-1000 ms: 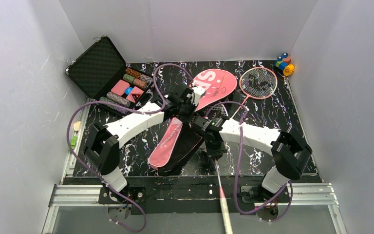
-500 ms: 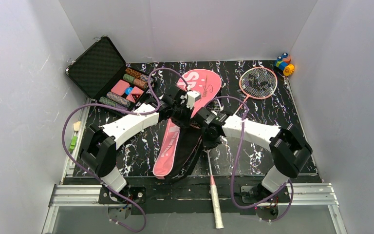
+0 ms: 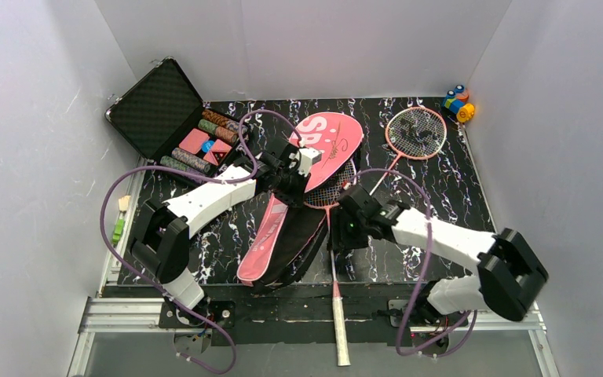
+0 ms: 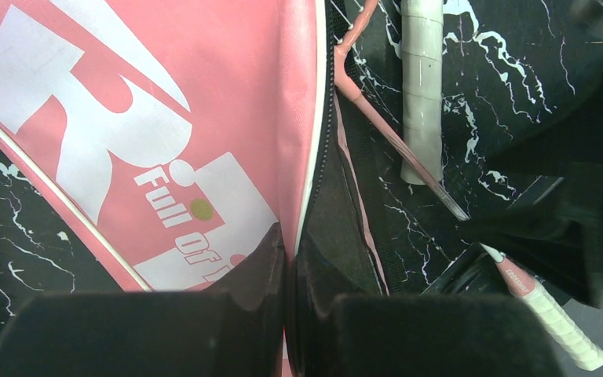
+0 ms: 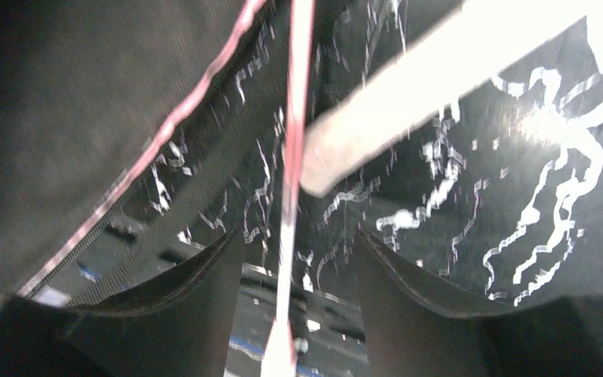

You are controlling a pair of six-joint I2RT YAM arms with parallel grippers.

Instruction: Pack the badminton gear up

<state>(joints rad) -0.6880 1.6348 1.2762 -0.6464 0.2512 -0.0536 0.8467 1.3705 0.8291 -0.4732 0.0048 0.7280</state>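
Badminton gear is only partly packed at this moment. The pink bag (image 3: pixel 331 135) lies unzipped on the tabletop (image 3: pixel 459 184), and the zipper edge of its upper flap is pinched between the left jaws, which are fully closed on it. During the last second the first racket (image 3: pixel 334 298) was slid further toward the bag. Its white handle is still seen past the near edge of the tabletop, but less of it than before, and its head now lies partly under the flap, just beside the left jaws. The right jaws were closed on the thin shaft a second ago and are now parted. In the blurred wrist view the shaft is seen running between the two fingers (image 5: pixel 196 290), and no contact with them can be made out. It is therefore judged that the first racket has been let go after the push. As part of the head is still visible outside the flap, a further push is probably needed while the flap is kept held. The second racket (image 3: pixel 416 129) lies outside the bag, its head well apart from the right jaws on their far side.
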